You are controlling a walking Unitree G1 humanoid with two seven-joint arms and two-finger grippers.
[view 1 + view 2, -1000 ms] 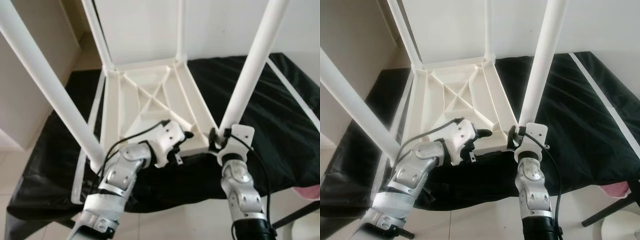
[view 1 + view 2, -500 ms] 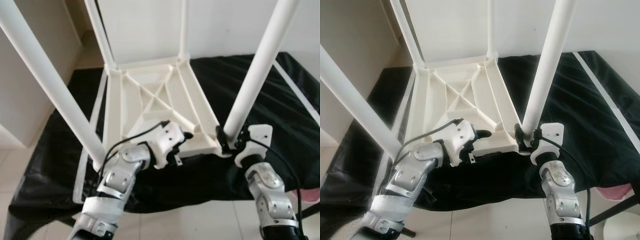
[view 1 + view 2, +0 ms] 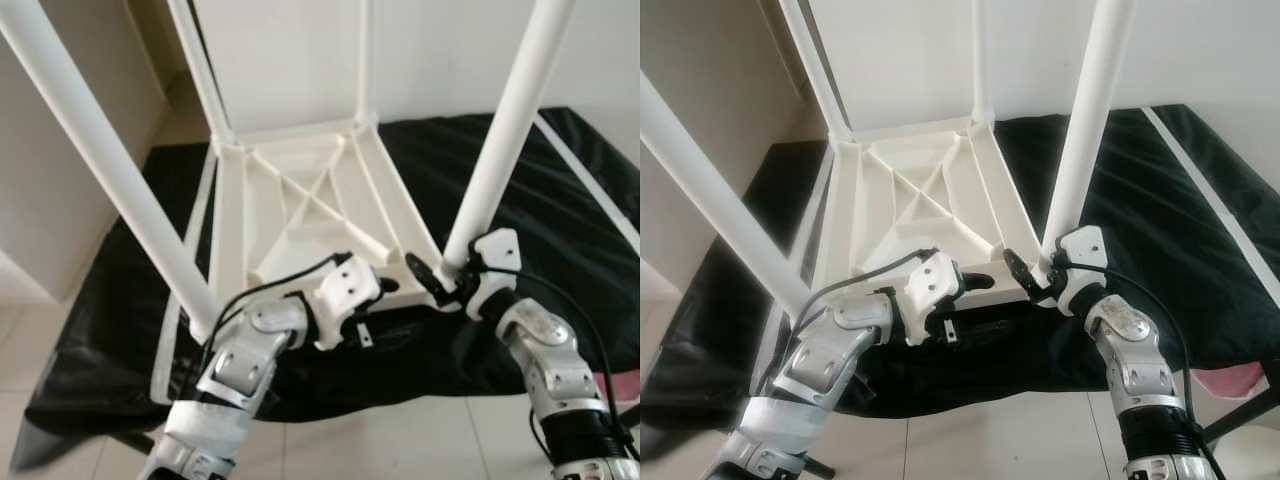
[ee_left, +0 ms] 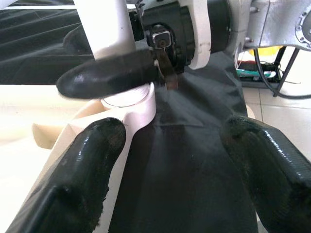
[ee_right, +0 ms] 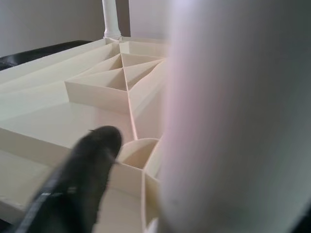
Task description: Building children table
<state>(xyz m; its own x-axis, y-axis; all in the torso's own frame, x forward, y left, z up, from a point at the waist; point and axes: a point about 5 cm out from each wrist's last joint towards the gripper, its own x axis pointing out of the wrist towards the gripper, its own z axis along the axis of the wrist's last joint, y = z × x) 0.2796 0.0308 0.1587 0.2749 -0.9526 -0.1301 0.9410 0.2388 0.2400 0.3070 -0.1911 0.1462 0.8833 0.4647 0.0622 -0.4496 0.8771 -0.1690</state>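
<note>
Counting four white legs on the upturned child's table (image 3: pixel 310 205), which lies tabletop-down on a black sheet (image 3: pixel 560 210), I see two near legs and two far ones. My right end effector (image 3: pixel 440 280) sits at the foot of the near right leg (image 3: pixel 500 140), one finger (image 5: pixel 87 170) above the ribbed underside, the leg between its spread fingers. My left end effector (image 4: pixel 165 145) reaches in from the near edge, fingers apart, gripping nothing, elbow bent.
</note>
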